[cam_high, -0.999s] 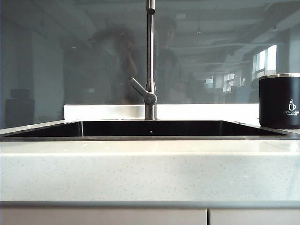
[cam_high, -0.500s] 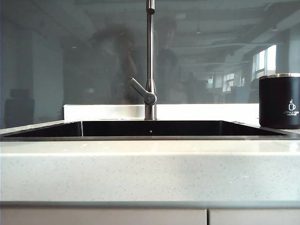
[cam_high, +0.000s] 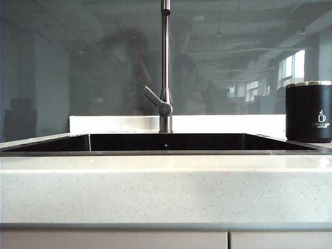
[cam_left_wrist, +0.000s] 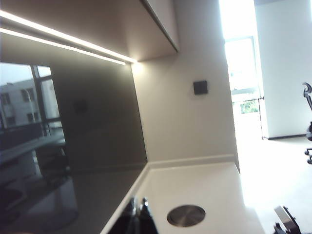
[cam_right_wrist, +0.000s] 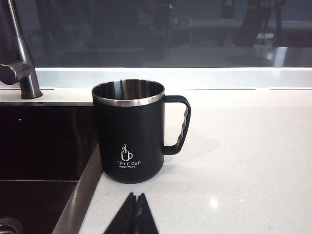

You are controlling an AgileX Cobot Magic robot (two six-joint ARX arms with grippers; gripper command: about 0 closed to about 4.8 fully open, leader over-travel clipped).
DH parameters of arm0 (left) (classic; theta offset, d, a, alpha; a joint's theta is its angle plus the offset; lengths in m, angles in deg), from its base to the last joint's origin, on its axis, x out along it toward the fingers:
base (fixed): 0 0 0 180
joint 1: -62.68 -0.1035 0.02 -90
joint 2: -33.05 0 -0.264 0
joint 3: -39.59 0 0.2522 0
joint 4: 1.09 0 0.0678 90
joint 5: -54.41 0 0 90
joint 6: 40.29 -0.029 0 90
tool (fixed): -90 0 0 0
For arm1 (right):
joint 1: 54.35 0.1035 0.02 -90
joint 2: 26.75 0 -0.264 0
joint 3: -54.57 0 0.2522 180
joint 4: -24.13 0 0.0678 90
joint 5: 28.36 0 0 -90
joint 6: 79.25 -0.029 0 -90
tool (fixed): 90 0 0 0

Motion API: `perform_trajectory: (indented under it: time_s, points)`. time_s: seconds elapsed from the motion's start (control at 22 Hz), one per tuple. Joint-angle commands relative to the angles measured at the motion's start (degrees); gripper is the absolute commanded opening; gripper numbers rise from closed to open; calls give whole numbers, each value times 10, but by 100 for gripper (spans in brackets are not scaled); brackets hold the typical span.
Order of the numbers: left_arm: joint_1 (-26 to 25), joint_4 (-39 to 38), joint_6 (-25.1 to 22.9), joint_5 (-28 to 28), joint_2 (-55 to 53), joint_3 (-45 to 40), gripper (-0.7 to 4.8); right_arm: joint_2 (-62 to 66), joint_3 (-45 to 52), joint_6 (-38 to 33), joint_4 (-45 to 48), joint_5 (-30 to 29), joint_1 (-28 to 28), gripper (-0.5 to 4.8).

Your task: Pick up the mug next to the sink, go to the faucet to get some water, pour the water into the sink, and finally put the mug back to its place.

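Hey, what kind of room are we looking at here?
Most likely a kitchenette or office pantry: a dark recessed sink set in a white speckled stone counter, a tall steel faucet behind it, and a black mug standing at the sink's edge. The glossy backsplash reflects an office-like interior.

Sink, faucet and mug on a white speckled counter [cam_high: 166,192].

The faucet [cam_high: 165,67] stands upright behind the dark sink [cam_high: 166,142], its lever angled to the left. The black mug [cam_high: 308,111] sits upright on the counter just right of the sink.
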Motion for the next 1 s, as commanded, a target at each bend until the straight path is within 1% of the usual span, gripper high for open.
perform_trajectory:
  time_s: [0.05, 0.82, 0.91, 0.95, 1.0]
  points:
    - [0, 21, 16, 4, 3, 2, -4, -1, 2, -2, 5, -1, 0, -5]
    - [2, 19, 17, 14, 3, 2, -4, -1, 2, -2, -4, -1, 0, -5]
    - [2, 19, 3, 16, 3, 2, -4, -1, 2, -2, -4, -1, 0, -5]
    - [2, 18, 29, 16, 3, 2, -4, -1, 2, -2, -4, -1, 0, -5]
    - [2, 17, 31, 20, 3, 2, -4, -1, 2, -2, -4, -1, 0, -5]
